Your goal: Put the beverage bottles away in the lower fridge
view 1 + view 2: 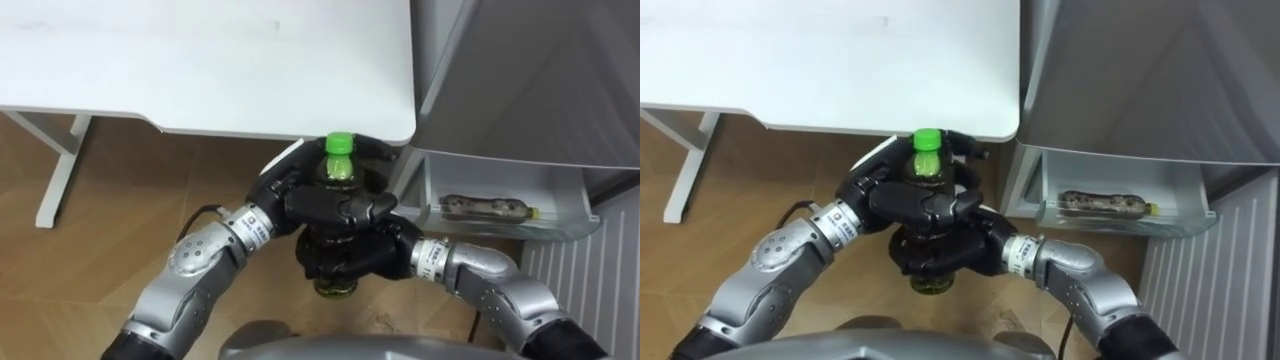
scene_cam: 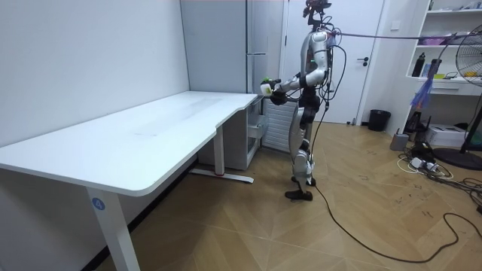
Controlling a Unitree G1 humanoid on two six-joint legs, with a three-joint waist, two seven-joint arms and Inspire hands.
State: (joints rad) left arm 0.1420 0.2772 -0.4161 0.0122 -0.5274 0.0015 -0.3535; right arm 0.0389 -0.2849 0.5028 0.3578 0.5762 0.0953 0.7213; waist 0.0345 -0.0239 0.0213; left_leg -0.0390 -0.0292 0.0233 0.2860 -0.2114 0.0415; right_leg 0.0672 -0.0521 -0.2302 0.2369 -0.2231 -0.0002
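— Any writing you can make out?

— None that reads. The green-capped bottle (image 1: 340, 168) is wrapped by the left hand (image 1: 318, 205) above and the right hand (image 1: 352, 255) below, and they cover its middle.

— And the other one?

— The second bottle (image 1: 485, 208), lying in the fridge drawer (image 1: 575, 215), has a dark patterned label, but its print is too small to tell.

— Anything in the room view?

— A small round blue sticker (image 2: 96, 202) on the near leg of the counter (image 2: 151, 143). Its pale mark cannot be read.
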